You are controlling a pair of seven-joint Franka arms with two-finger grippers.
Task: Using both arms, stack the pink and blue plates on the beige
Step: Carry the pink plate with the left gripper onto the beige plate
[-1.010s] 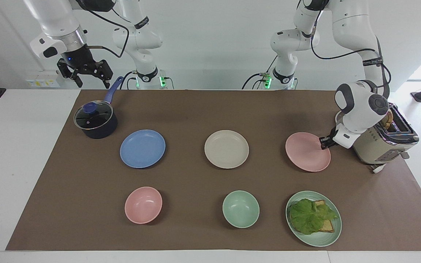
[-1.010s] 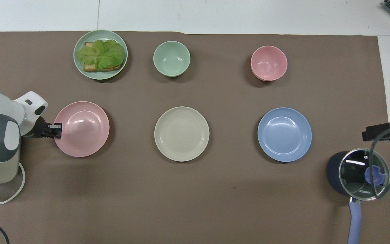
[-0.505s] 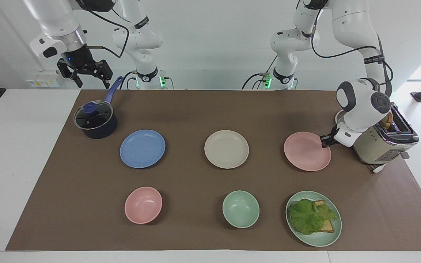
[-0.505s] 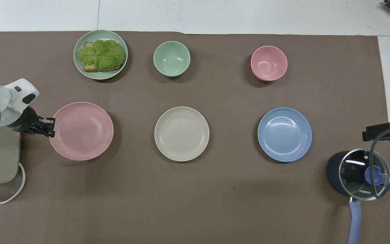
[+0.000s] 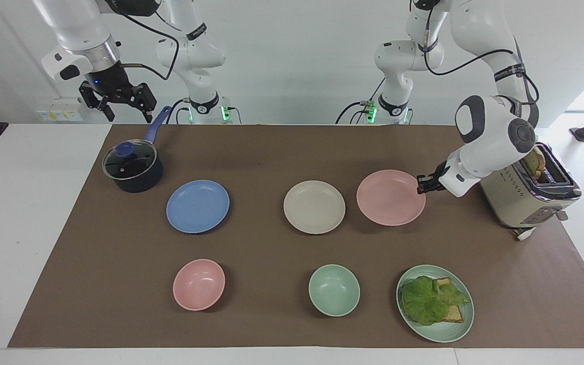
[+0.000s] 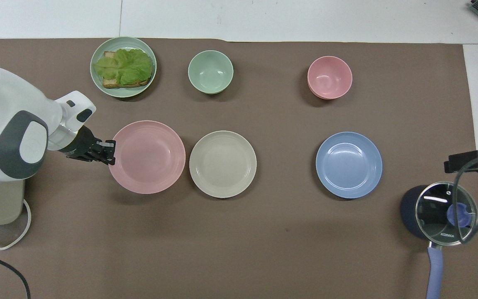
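Note:
The pink plate (image 5: 391, 197) (image 6: 147, 157) hangs level above the mat beside the beige plate (image 5: 314, 207) (image 6: 223, 164), on the side toward the left arm's end of the table. My left gripper (image 5: 420, 184) (image 6: 110, 152) is shut on the pink plate's rim. The blue plate (image 5: 197, 206) (image 6: 349, 164) lies flat toward the right arm's end of the table. My right gripper (image 5: 125, 107) waits open, raised over the table's edge by the pot.
A dark lidded pot (image 5: 132, 168) (image 6: 440, 211) stands near the blue plate. A cream toaster (image 5: 530, 195) sits under the left arm. Farther from the robots lie a pink bowl (image 5: 198, 284), a green bowl (image 5: 334, 290) and a green plate with a lettuce sandwich (image 5: 435, 302).
My left gripper has lifted the pink plate off the mat and carried it toward the beige plate. The right arm has not moved.

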